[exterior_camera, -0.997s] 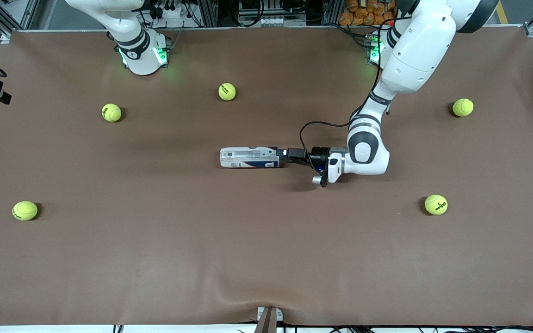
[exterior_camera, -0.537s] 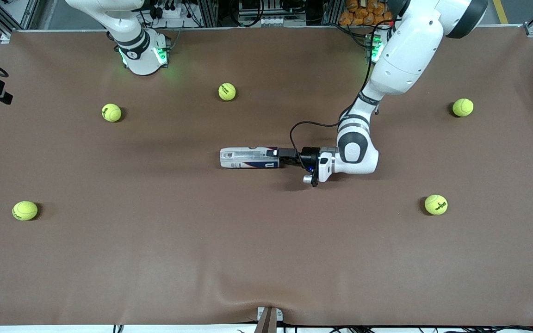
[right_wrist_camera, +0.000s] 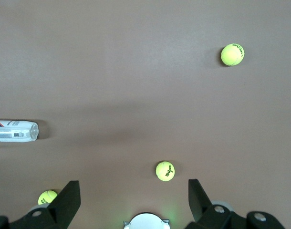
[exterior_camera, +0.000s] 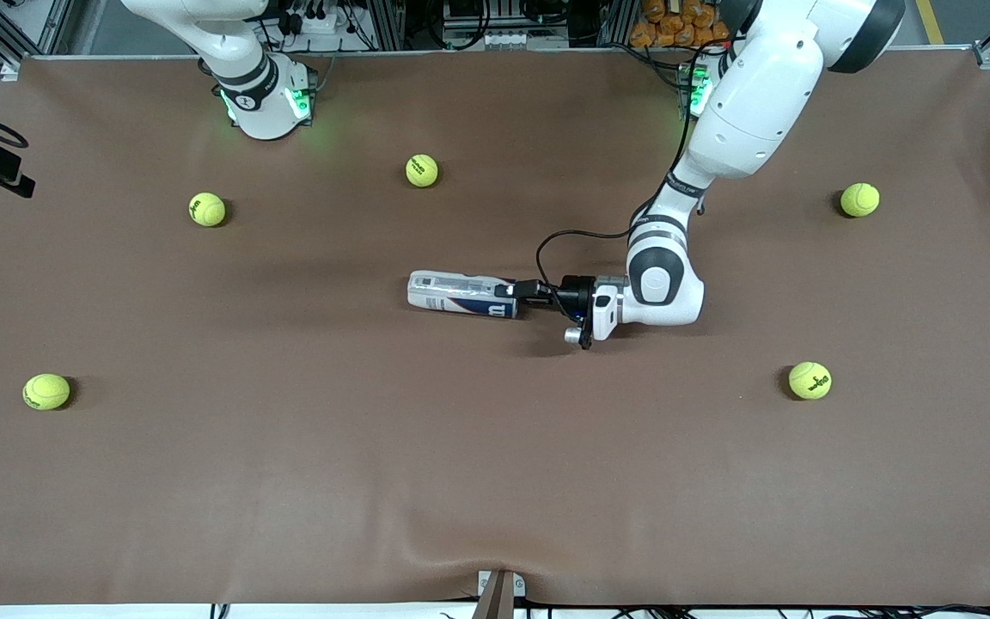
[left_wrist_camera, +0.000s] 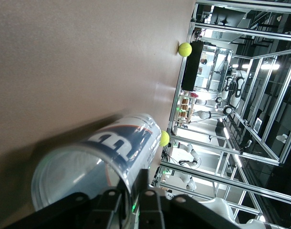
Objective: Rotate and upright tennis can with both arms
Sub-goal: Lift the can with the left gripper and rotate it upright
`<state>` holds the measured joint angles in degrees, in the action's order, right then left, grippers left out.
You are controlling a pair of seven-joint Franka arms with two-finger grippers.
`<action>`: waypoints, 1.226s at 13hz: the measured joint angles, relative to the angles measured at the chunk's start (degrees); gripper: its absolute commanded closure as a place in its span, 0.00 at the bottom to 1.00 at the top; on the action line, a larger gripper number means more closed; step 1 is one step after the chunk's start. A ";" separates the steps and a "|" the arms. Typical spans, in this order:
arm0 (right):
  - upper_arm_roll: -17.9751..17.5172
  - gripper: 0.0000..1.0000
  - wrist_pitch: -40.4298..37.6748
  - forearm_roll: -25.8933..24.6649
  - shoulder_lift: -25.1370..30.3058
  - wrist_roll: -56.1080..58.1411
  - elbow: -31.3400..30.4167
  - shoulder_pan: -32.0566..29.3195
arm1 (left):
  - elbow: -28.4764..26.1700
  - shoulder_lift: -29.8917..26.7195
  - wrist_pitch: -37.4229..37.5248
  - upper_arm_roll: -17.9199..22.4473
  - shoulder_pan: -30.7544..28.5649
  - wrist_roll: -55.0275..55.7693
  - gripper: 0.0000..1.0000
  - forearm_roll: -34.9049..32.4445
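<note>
Front view: the clear plastic tennis can with the white and dark-blue label [exterior_camera: 463,294] lies on its side in the middle of the brown table [exterior_camera: 495,447]. The left gripper [exterior_camera: 519,292] pinches its rim, fingers closed.

Left wrist view: the black fingers [left_wrist_camera: 139,183] clamp the can's open rim.

Right wrist view: the right gripper [right_wrist_camera: 134,200] waits high over the table, fingers wide apart, holding nothing.

I see bare brown table [exterior_camera: 495,447] around the tennis can [exterior_camera: 461,294]; five tennis balls [exterior_camera: 422,170] lie well apart.
</note>
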<state>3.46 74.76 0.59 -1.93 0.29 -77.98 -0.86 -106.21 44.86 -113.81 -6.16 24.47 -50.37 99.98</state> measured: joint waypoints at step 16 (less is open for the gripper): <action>0.24 0.00 3.36 0.31 -0.06 -0.01 -0.05 -0.01 | 19.33 -12.20 0.44 -0.34 1.25 62.57 1.00 -38.12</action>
<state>3.70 78.12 0.90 -1.98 0.28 -78.03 -0.86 -86.88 32.66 -113.37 -6.51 25.72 12.20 61.86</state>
